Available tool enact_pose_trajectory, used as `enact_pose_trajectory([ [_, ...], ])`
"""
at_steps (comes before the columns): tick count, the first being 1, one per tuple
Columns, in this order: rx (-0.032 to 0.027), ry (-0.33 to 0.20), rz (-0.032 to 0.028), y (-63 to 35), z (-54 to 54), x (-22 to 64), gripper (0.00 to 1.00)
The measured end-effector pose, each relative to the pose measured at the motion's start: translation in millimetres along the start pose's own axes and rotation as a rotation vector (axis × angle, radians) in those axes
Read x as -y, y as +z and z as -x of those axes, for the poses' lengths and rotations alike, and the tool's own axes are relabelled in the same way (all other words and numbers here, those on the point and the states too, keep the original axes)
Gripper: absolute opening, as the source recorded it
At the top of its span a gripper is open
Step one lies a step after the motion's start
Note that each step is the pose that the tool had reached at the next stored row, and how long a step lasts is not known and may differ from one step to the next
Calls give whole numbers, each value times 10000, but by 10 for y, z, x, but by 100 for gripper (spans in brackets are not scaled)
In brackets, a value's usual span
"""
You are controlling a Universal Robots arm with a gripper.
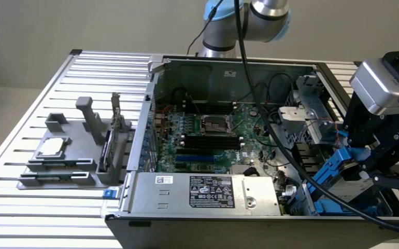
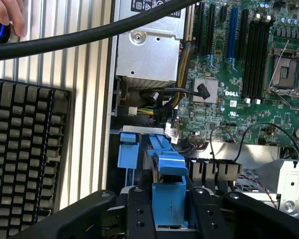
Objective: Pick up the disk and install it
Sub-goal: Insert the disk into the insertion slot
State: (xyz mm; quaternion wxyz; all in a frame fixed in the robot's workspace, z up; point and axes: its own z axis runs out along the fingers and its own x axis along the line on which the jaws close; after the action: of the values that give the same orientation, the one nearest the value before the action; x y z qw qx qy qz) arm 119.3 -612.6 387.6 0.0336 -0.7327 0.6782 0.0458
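Observation:
The disk hangs tilted over the open computer case's front corner, at the exterior view's right. Its blue carrier rail shows, with a broad face of grey metal beside it. My gripper is shut on the disk. In the wrist view the blue carrier sits clamped between my two black fingers, just above the case's drive bay with its blue bracket. The disk's label is hidden.
The case holds a green motherboard and a silver power supply. My black cable crosses over the case. A grey fixture carries a square chip and an upright card. A keyboard and a person's hand lie beside the case.

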Motion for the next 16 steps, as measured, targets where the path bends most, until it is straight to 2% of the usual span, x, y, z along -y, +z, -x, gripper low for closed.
enact_pose_trajectory([
  [16, 0, 0, 0, 0, 0, 0, 32],
])
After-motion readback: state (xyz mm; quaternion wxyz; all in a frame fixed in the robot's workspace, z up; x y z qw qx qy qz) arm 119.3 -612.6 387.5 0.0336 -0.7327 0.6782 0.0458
